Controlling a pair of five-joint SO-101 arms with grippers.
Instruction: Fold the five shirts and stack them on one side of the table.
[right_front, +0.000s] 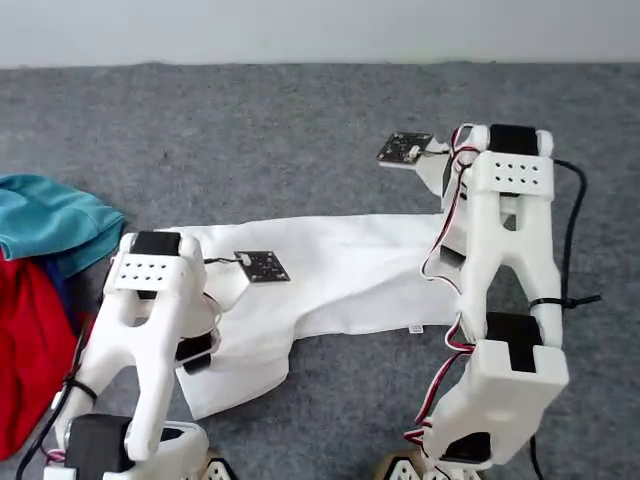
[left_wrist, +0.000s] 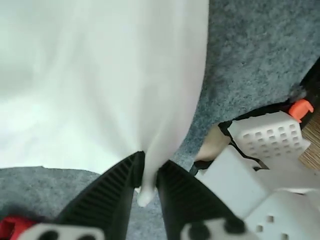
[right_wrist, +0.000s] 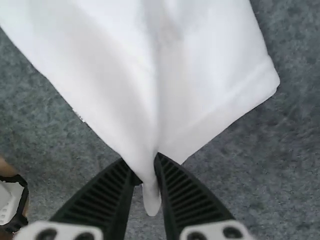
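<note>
1. White shirt (right_front: 340, 270) lies, in the high view, across the middle of the grey table cover (right_front: 250, 120), which looks rough like felt. The shirt makes a long, wrinkled band between the left arm (right_front: 150, 320) and the right arm (right_front: 510, 250), and each end goes under one arm. On the left arm's side lie a teal shirt (right_front: 50, 220) and a red shirt (right_front: 30, 340), both crumpled and touching each other, just beside the white one.

2. In the left wrist view, the left gripper (left_wrist: 149, 167) is clenched on a fold of the white shirt. The thin cloth passes between the black ribbed fingers (left_wrist: 115, 185), and a small rounded tip of it sticks out behind them. From the pinch the cloth spreads out wide, soft and smooth, with long shallow creases, over the grey cover.

3. In the right wrist view, the right gripper (right_wrist: 145, 170) is also clamped on the white shirt, on a narrow fold at its end. A little tongue of cloth hangs out between the ribbed fingers. Beside the pinch the shirt shows a stitched hem and a rounded corner that lies on the grey cover.
</note>
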